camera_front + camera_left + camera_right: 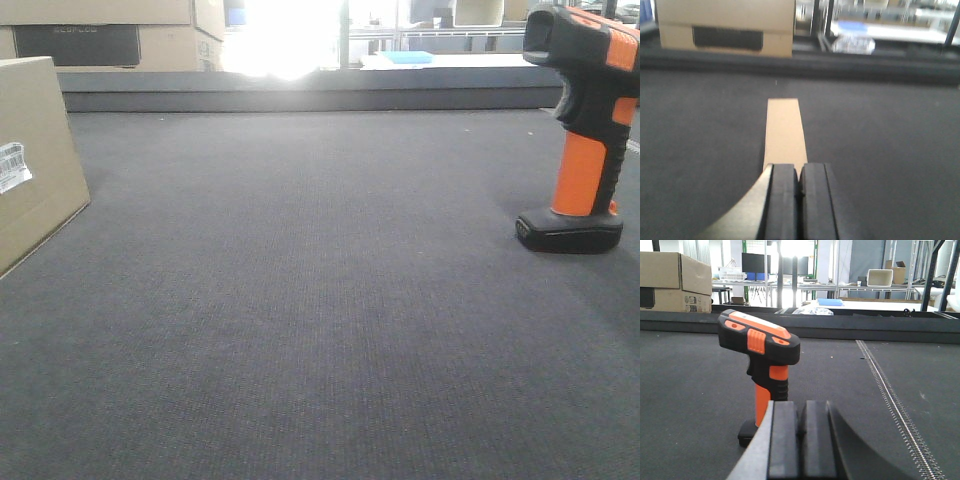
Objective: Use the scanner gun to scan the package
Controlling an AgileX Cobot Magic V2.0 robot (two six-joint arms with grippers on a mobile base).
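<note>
The package [35, 160], a plain tan box with a white barcode label, stands at the left edge of the front view. In the left wrist view its narrow tan top [785, 132] stretches away just ahead of my left gripper [800, 172], whose pads are shut together with nothing between them. The scanner gun [585, 130] stands upright on its black base at the right of the front view. The right wrist view has the scanner gun [762, 357] just ahead and left of my right gripper [801, 410], which is shut and holds nothing.
Dark grey carpeted table surface [320, 300] with a raised dark rim [300, 95] along the back. Cardboard boxes with a dark printed panel [727, 30] stand behind the rim at left. A zipper-like seam [890, 395] runs across the mat right of the scanner.
</note>
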